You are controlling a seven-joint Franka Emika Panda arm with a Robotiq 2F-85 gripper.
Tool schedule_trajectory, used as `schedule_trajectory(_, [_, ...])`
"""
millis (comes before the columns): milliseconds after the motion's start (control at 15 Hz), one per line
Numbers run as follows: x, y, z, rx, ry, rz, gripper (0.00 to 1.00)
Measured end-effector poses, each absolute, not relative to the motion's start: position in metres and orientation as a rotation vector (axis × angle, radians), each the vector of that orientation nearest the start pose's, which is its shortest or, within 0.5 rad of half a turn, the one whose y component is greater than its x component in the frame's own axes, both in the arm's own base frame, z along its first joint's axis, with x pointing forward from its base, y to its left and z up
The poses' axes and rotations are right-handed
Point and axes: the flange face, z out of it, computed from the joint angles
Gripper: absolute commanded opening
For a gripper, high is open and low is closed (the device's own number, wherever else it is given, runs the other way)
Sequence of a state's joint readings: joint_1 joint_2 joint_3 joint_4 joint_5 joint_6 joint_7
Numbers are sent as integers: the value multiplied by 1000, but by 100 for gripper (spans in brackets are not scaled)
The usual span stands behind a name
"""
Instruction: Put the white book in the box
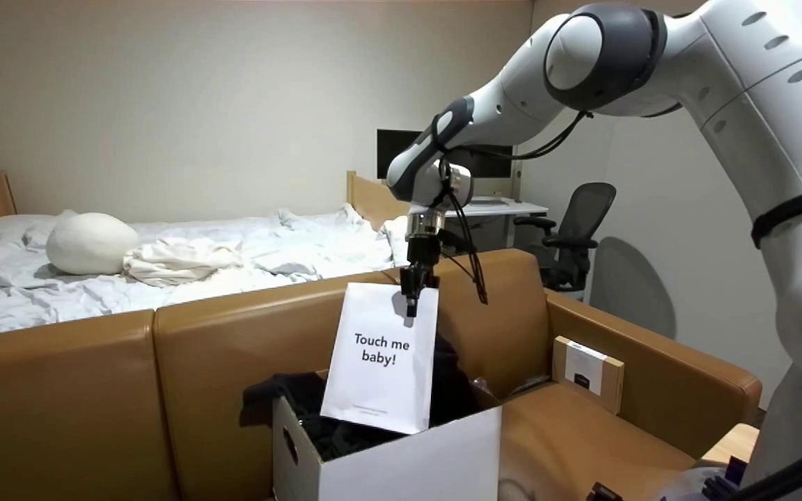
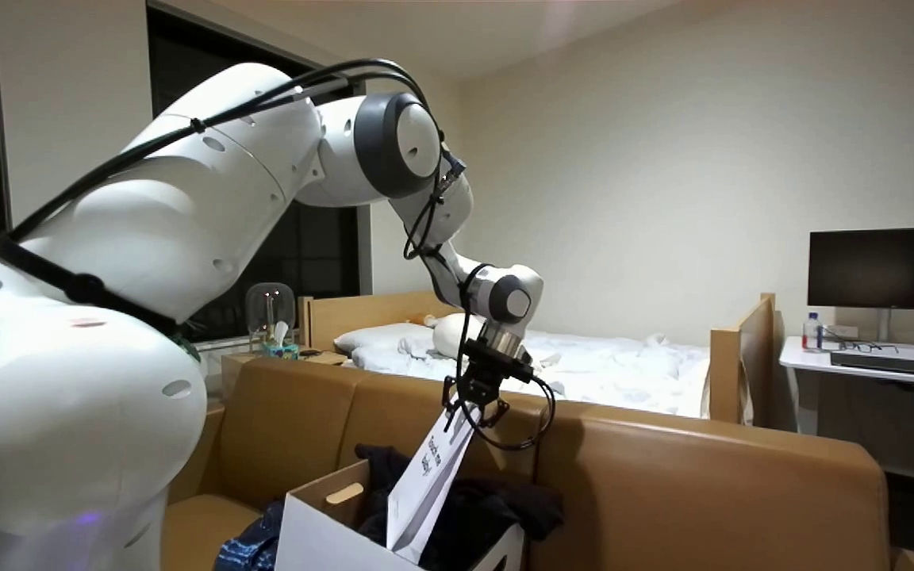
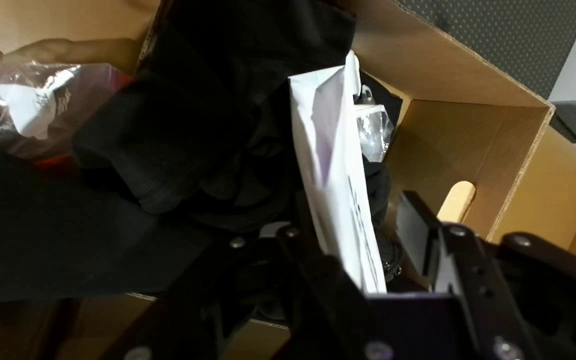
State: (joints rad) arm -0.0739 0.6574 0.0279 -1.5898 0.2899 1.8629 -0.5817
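The white book stands tilted in the white box, its lower end down among dark cloth and its upper part above the rim. It shows side-on in an exterior view and from above in the wrist view. The box also shows there, with brown inner walls in the wrist view. My gripper is at the book's top edge, its fingers spread on either side. In the wrist view the jaws are open; the right finger is clear of the book, and left-finger contact cannot be told.
Dark cloth fills much of the box and hangs over its side. A plastic-wrapped item lies near it. The brown sofa back rises behind the box. A brown cardboard package with a white label leans on the sofa arm.
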Motion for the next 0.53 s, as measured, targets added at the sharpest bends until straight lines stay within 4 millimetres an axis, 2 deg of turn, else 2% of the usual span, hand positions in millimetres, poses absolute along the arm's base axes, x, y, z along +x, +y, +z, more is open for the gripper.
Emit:
schedule_trajectory(200, [639, -43, 244, -2748, -420, 284, 98])
schedule_trajectory(333, [628, -61, 267, -2809, -357, 158, 100])
schedule_trajectory(533, [604, -74, 304, -2895, -245, -24, 100])
